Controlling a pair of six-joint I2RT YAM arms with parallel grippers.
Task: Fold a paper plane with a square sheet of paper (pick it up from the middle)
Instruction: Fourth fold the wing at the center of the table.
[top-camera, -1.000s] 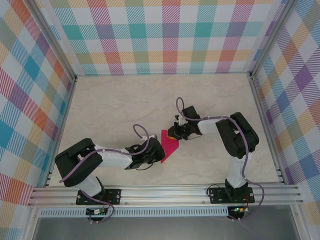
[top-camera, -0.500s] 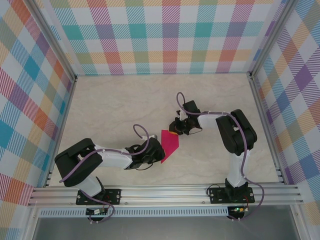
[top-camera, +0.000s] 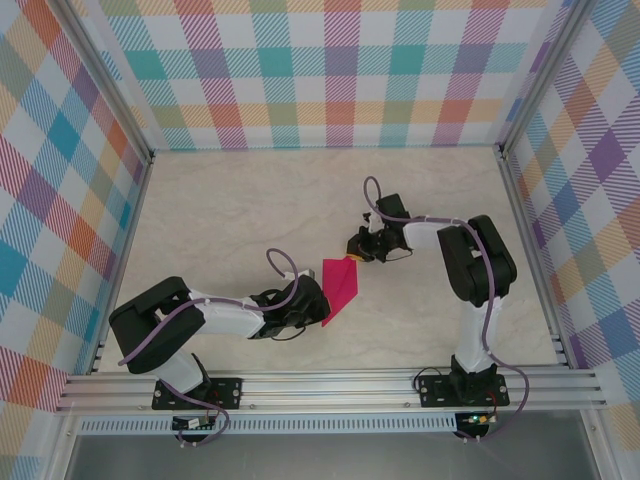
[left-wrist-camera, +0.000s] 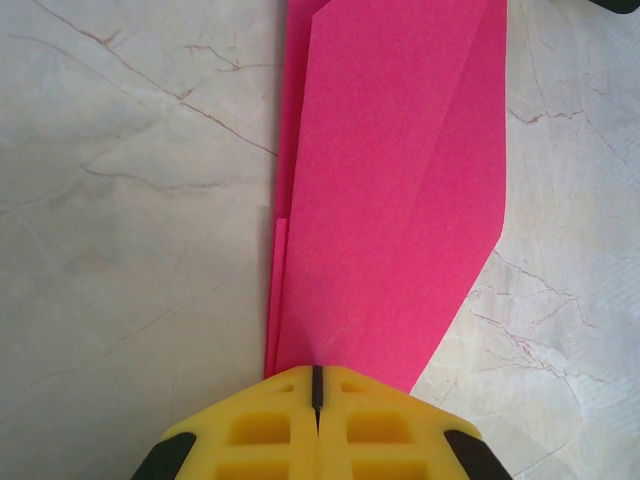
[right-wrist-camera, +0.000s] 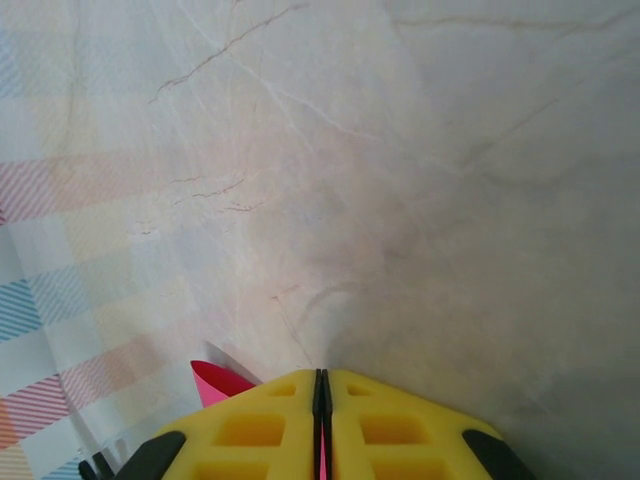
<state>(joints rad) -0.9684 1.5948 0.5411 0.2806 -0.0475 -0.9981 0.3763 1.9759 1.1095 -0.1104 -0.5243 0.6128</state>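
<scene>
Although the pale, marble-patterned table top (top-camera: 230, 210) takes up most of the scene, the work is gathered in one small patch near its middle, between the two arms. There sits the thin, bright magenta-pink sheet of paper (top-camera: 338, 288), and it is no longer a flat square. The left wrist view shows a narrow, layered strip with a slanted crease and one corner angled off, spare layers peeking out along its left edge. Whether it lies on the table or hangs just above it I cannot tell.

The left gripper (left-wrist-camera: 316, 375), its yellow honeycomb fingers pressed together, is clamped on the near end of the strip. The right gripper (right-wrist-camera: 322, 378) is still slightly open, with the far end between its fingers (a pink sliver sits in the seam between its fingers, and a small pink corner pokes out beside them).

By my reading, several lengthwise folds are done. The near end tapers to a sharp point, but no centre ridge or spread wings show, so the final shaping folds seem to be left.
</scene>
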